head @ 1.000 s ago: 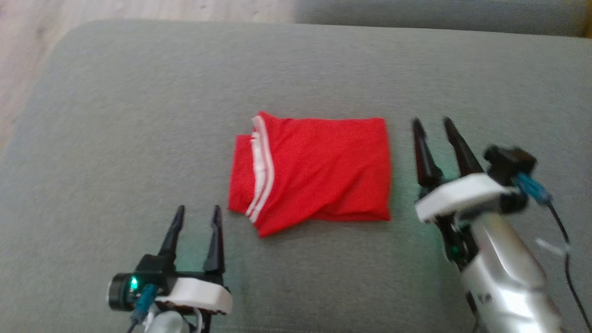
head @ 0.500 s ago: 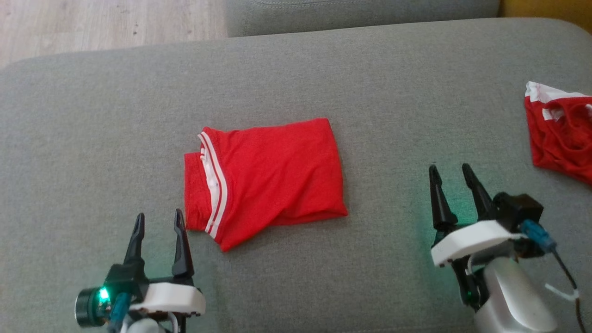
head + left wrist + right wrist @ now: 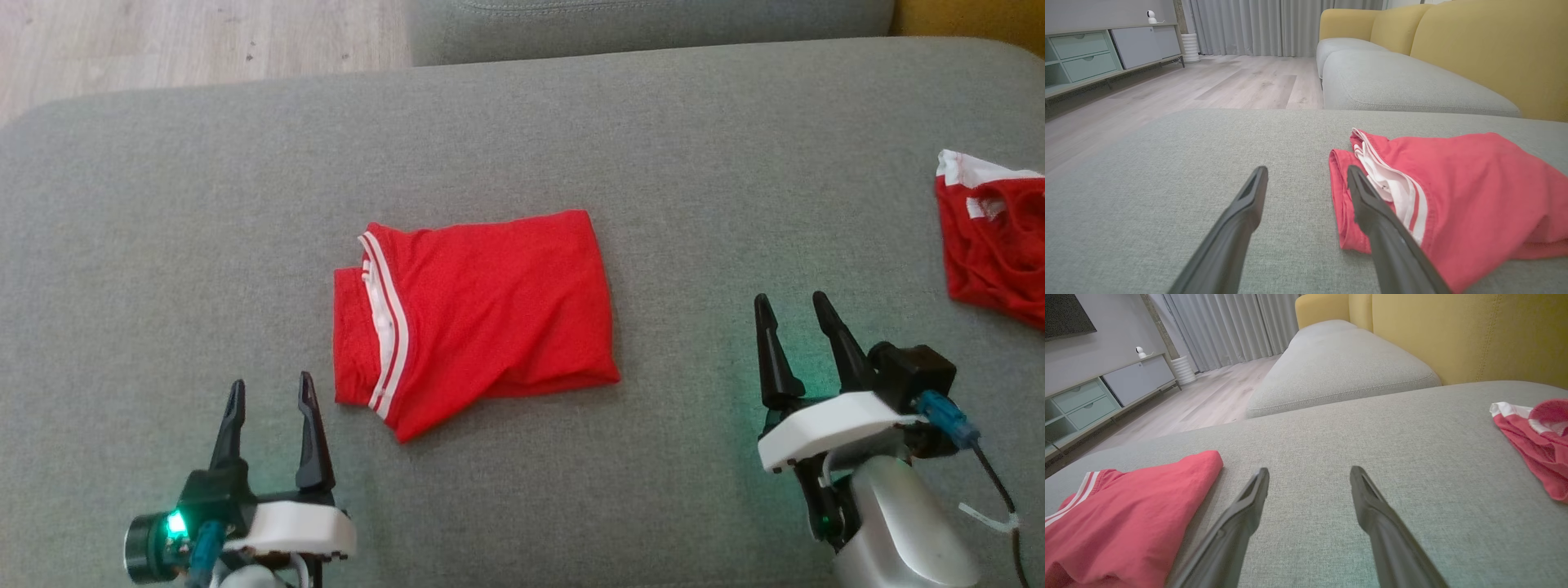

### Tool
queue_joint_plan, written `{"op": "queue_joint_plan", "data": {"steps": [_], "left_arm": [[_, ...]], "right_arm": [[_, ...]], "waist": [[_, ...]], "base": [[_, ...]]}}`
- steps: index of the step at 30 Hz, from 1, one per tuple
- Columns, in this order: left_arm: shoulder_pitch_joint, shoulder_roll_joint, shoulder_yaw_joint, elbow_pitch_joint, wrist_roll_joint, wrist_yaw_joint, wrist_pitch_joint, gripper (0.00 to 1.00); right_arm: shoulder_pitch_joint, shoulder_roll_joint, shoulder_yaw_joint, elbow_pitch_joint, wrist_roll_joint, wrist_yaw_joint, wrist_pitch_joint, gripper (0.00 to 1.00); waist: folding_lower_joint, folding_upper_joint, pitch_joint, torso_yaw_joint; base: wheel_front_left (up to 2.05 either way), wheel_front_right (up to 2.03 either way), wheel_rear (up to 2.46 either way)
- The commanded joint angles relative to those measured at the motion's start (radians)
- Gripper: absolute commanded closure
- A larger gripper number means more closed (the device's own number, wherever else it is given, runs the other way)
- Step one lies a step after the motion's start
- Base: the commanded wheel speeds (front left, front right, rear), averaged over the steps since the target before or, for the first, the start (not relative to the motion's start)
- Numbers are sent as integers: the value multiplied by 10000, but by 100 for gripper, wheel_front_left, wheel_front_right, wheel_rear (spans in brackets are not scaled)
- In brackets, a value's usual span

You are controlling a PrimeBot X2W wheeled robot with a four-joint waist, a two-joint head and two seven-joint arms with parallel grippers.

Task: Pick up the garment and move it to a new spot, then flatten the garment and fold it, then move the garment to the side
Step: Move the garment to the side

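A folded red garment (image 3: pixel 478 314) with white stripes lies flat in the middle of the grey sofa cushion (image 3: pixel 531 122). The left wrist view has the garment (image 3: pixel 1470 196) at the right, and the right wrist view has the garment (image 3: pixel 1122 514) at the lower left. My left gripper (image 3: pixel 270 392) stands open just below and left of the garment's striped edge, touching nothing. My right gripper (image 3: pixel 792 306) is open too, well to the right of the garment, with bare cushion between its fingers. A second crumpled red and white garment (image 3: pixel 992 237) lies at the far right edge.
Wooden floor (image 3: pixel 196 37) lies beyond the cushion's far left edge. Another grey seat cushion (image 3: pixel 653 24) sits behind, with a yellow backrest (image 3: pixel 1474 335) to the right. A low cabinet (image 3: pixel 1094 53) stands across the room.
The camera has swung right, bringing the second red garment into view. My right gripper has drawn back toward me and away from the folded garment; the left one has barely moved.
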Motion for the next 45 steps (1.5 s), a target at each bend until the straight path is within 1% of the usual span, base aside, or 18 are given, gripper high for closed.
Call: {"op": "queue_joint_plan", "data": {"steps": [1, 15, 18, 22, 28, 30, 33, 36, 37, 38, 39, 42, 45], "left_arm": [[-161, 32, 352, -342, 46, 48, -65, 0], [-137, 31, 312, -320, 27, -23, -65, 0], [-186, 31, 194, -300, 36, -70, -65, 0], [-260, 31, -140, -227, -90, -112, -65, 0], [-328, 31, -684, -124, -211, -180, -65, 0], [-321, 31, -775, -96, -251, -161, -65, 0], [-322, 31, -849, -60, -291, -161, -65, 0], [-323, 31, -867, -86, -351, -152, -65, 0], [-322, 31, -863, -106, -366, -141, -65, 0], [-322, 31, -863, -106, -366, -141, -65, 0], [-318, 31, -848, -131, -375, -131, -65, 0], [-266, 31, -765, -225, -362, -119, -65, 0], [-231, 31, -665, -273, -269, -202, -65, 0]], "right_arm": [[-167, 48, 213, -335, 20, 35, -108, 0], [-294, 49, 466, -353, 207, 35, -108, 0], [-442, 49, 699, -274, 311, 35, -108, 0], [-849, 49, 1222, 125, 652, 35, -108, 0], [-1720, 49, 2175, 1081, 1341, 35, -108, 0], [-1975, 49, 2436, 1757, 1476, 35, -83, 0], [-2349, 49, 2471, 2873, 1551, 35, 97, 0], [-2573, 49, 2683, 3575, 1984, 35, 203, 0], [-2616, 49, 2796, 3703, 2167, 35, 195, 42], [-2616, 49, 2796, 3703, 2167, 35, 195, 42], [-2660, 49, 2922, 3802, 2285, 35, 171, 100], [-2768, 49, 3278, 3830, 2533, 35, 22, 100], [-2767, 49, 3452, 3730, 2838, 35, -72, 100]], "waist": [[0, -1, -20, 4], [0, -1, 102, 241], [0, -1, 217, 408], [0, -1, 385, 827], [0, -1, 645, 1728], [0, -1, 710, 2022], [0, -1, 817, 2378], [0, -1, 904, 2561], [0, -1, 924, 2579], [0, -1, 924, 2579], [0, -1, 937, 2574], [0, -1, 911, 2317], [0, -1, 782, 1672]], "base": [[0, 0, 0], [0, 0, 0], [0, 0, 0], [0, 0, 0], [0, 0, 0], [0, 0, 0], [0, 0, 0], [0, 0, 0], [0, 0, 0], [0, 0, 0], [0, 0, 0], [0, 0, 0], [0, 0, 0]]}}
